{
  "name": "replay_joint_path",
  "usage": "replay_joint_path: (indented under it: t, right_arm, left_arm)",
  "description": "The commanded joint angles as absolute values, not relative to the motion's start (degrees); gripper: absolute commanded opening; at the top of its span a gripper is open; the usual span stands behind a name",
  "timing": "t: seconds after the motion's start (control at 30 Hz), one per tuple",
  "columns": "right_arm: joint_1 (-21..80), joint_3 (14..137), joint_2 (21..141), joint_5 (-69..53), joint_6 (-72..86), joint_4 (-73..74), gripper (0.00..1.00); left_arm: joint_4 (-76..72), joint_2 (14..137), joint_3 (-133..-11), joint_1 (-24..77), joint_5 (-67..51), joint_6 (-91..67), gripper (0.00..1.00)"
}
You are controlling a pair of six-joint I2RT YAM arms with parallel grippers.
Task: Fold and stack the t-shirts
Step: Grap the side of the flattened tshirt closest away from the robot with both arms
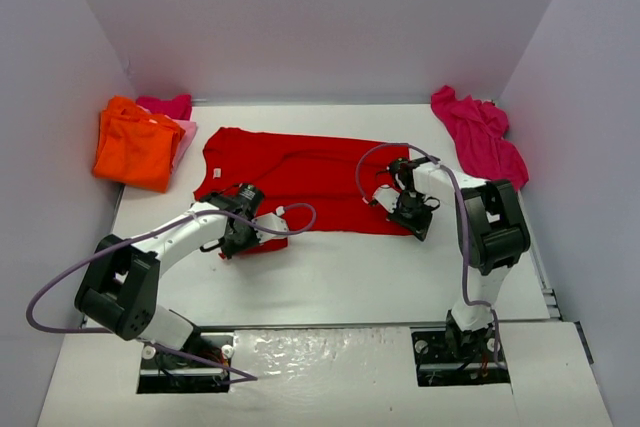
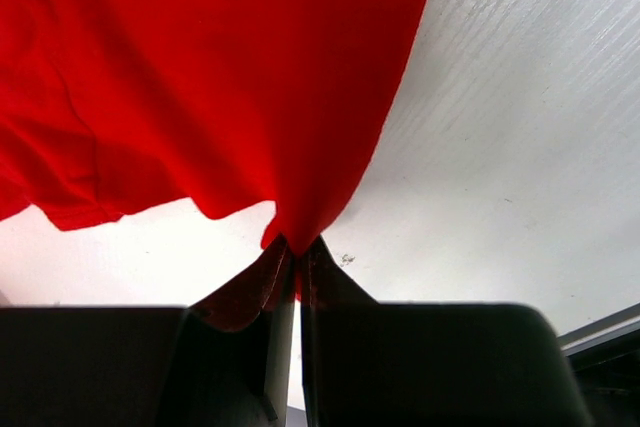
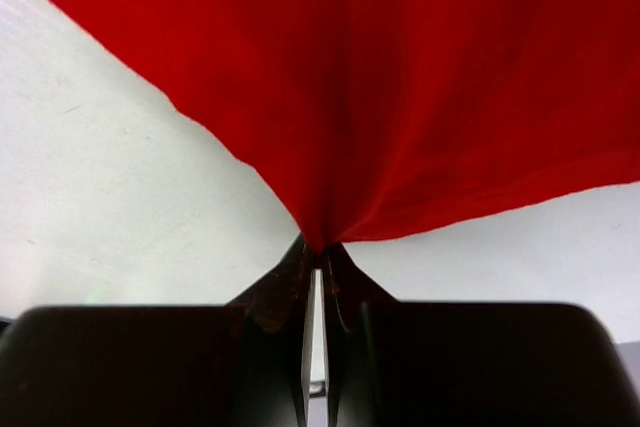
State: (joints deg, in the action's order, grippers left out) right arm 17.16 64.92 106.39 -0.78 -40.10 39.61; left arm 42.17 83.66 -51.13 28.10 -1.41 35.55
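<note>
Red t-shirt (image 1: pixel 300 175) lies flat, centre of the surface (image 1: pixel 330 277) — my left end effector (image 2: pixel 297 252) & right end effector (image 3: pixel 318 247) each clamped on a near hem corner, prob. to fold that edge far-ward.

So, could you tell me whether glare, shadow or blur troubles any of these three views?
Top external: even light, with glare on the near strip of the white table. Left wrist: the left pincer looks dark and soft; the red cloth t-shirt is saturated, folds faint. Right wrist: same for the right pincer.
</note>
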Motion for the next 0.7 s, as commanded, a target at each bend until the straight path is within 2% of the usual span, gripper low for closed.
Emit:
replay_joint_path:
  t: [0.0,0.17,0.47,0.67]
  right_arm:
    - [17.9,63.3,104.4,-2.6,-40.8,41.5,0.00]
    - [17.9,62.8,100.9,-0.6,-41.0,42.0,0.00]
    - [16.9,63.2,92.1,4.4,-43.9,46.0,0.00]
    - [16.3,66.0,90.7,4.0,-44.7,49.2,0.00]
  left_arm:
    - [43.0,82.2,-51.6,28.0,-0.5,36.0,0.00]
    - [45.3,80.4,-51.8,28.0,-0.6,36.3,0.00]
    - [58.9,70.2,-56.5,28.1,-3.7,37.5,0.00]
    - [63.3,68.2,-60.2,28.0,-4.6,37.7,0.00]
